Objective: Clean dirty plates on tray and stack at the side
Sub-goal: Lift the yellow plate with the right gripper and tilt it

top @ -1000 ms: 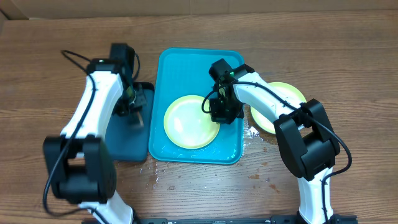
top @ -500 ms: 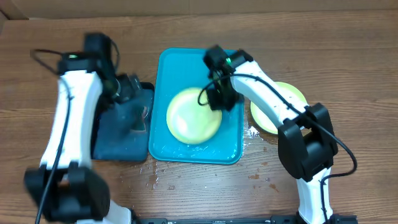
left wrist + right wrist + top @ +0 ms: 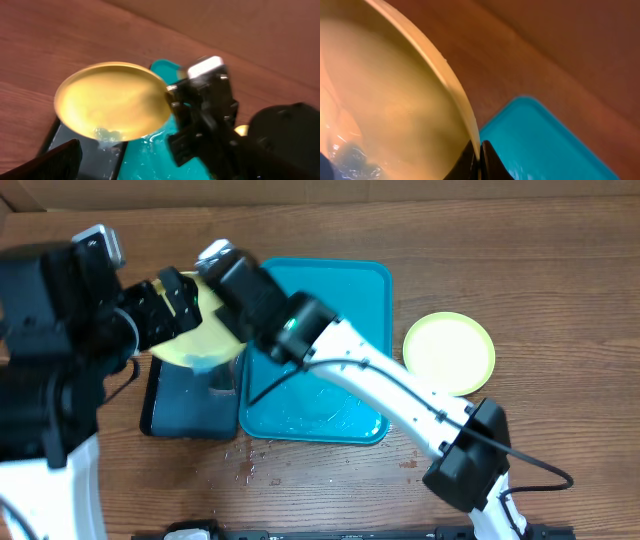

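Observation:
My right gripper (image 3: 232, 310) is shut on the rim of a yellow-green plate (image 3: 195, 335) and holds it tilted in the air above the black tray (image 3: 185, 405). In the right wrist view both fingertips (image 3: 480, 155) pinch the plate (image 3: 385, 110) edge. Water and a blue-green smear cling to its low side (image 3: 107, 134). The cyan tray (image 3: 340, 370) is wet and holds no plate. My left gripper (image 3: 165, 308) hangs open high up, just left of the held plate and apart from it. A second yellow-green plate (image 3: 449, 352) lies on the table at the right.
The black tray lies against the cyan tray's left side. Water drops spot the wooden table (image 3: 250, 465) in front of both trays. The raised left arm (image 3: 50, 350) hides much of the table's left part.
The right gripper lifted the plate off the cyan tray and carried it left over the black tray. The left arm rose towards the camera and its gripper opened.

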